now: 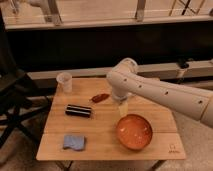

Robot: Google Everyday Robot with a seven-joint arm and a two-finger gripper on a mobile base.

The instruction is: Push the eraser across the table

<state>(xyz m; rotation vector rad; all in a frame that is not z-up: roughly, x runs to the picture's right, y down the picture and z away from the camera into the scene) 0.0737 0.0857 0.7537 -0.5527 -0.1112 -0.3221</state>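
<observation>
The eraser (78, 110), a long black block with pale stripes, lies on the left middle of the wooden slatted table (102, 137). My white arm reaches in from the right over the table's back. The gripper (123, 107) hangs below the arm's elbow, well above the table and behind the orange bowl. It is to the right of the eraser, well apart from it, and touches nothing that I can see.
An orange bowl (134, 131) sits front right. A soft light-blue pad (74, 142) lies front left. A small dark-red oblong thing (100, 97) lies behind the eraser. A clear plastic cup (64, 82) stands at the back left corner. A dark chair (12, 100) stands left of the table.
</observation>
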